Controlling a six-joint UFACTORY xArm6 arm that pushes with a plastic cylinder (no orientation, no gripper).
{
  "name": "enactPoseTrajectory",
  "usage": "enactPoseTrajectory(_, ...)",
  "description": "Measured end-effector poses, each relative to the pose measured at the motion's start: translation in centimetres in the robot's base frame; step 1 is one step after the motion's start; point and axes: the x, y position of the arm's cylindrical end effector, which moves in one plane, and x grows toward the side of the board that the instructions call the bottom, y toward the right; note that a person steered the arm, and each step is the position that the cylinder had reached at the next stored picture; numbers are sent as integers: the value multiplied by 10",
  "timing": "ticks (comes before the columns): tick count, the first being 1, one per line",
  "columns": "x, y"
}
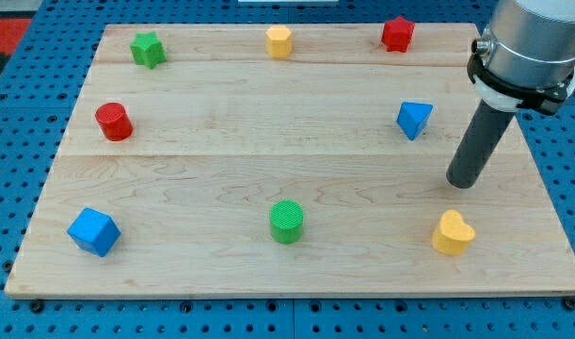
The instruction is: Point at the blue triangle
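Wooden worktop (268, 113) with blocks, left to right: blue cube (93, 232), red cylinder (113, 121), green star (148, 49), yellow hexagon (279, 41), green cylinder (287, 222), red star (397, 34), blue triangle (414, 120) at mid-right, yellow heart (453, 234). My tip (463, 184) rests right of and below the triangle, apart from it; no claw fitted, nothing held

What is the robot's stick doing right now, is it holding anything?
My tip: holding nothing, since it is a plain rod with no jaws. It rests apart from the blue triangle, toward the view's right and bottom of it.
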Motion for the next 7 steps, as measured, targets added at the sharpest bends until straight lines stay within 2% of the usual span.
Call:
enactPoseTrajectory(3, 0, 5)
enactPoseTrajectory(5, -52, 59)
enactPoseTrajectory(6, -30, 93)
enactPoseTrajectory(7, -33, 101)
